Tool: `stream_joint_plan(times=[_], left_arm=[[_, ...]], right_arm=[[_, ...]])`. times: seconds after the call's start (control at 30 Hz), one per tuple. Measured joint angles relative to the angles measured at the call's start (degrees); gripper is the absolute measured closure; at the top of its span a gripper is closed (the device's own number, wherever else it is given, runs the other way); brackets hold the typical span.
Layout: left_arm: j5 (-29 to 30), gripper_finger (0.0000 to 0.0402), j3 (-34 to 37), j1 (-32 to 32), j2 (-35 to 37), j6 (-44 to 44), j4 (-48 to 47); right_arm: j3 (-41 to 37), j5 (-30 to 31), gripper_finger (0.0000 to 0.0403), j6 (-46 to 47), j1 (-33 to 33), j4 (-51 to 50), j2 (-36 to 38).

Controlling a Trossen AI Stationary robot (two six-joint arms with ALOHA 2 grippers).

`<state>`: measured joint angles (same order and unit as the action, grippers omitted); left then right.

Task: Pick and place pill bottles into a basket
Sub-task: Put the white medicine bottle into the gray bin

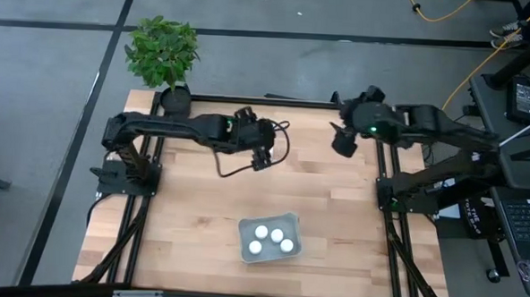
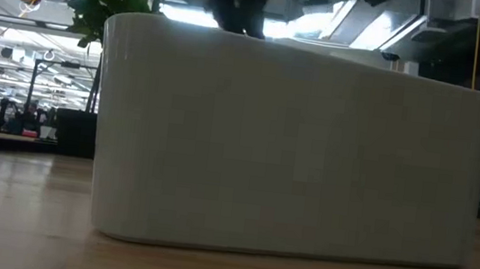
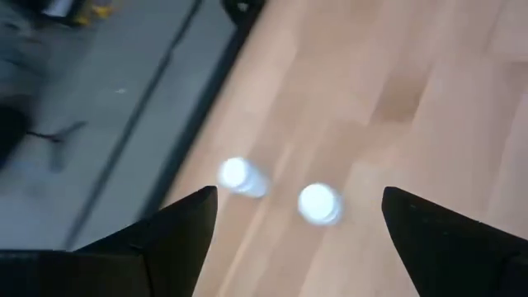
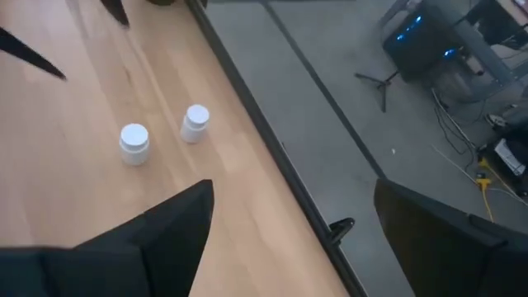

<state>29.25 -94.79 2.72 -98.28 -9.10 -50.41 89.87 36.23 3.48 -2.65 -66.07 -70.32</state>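
Pill bottles (image 1: 273, 239): four inside basket (image 1: 244, 251); two upright (image 4: 134, 142) near table (image 1: 191, 208) back edge. Left gripper (image 3: 297, 223) and right gripper (image 4: 289, 223) spread wide, empty. Plant (image 1: 163, 50) occupies back-left corner.

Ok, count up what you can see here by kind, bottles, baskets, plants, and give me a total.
pill bottles: 6 (4 in the basket, 2 on the table)
basket: 1
potted plant: 1
Total: 8
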Motion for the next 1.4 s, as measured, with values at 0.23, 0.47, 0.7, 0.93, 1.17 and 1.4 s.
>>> stream_joint_plan(times=[0.23,0.47,0.7,0.93,1.17,1.4], left_arm=[[-14.55,0.0066,8.08,6.05,0.02,-3.63,14.34],[-16.98,0.0066,11.91,8.77,-0.06,-0.98,16.9],[-18.42,0.0066,17.51,9.49,-1.05,-2.02,19.31],[-22.23,0.0066,22.32,9.46,-1.11,-3.83,27.0],[-25.15,0.0059,22.32,10.33,-3.43,-5.14,27.15],[-28.19,0.0033,22.21,11.04,-7.14,-6.75,28.45]], right_arm=[[-8.42,-0.06,0.0069,-6.44,-1.22,7.73,8.52],[-9.7,-0.28,0.0069,-13.91,-3.23,12.41,11.56],[-9.7,-1.6,0.0069,-17.25,-5.14,12.71,11.73],[-9.69,-4.9,0.0069,-19.42,-6.7,12.73,11.71],[-9.69,-6.36,0.0069,-22.02,-7.37,12.72,11.71],[-9.69,-6.72,0.0069,-22.24,-7.37,12.43,11.71]])
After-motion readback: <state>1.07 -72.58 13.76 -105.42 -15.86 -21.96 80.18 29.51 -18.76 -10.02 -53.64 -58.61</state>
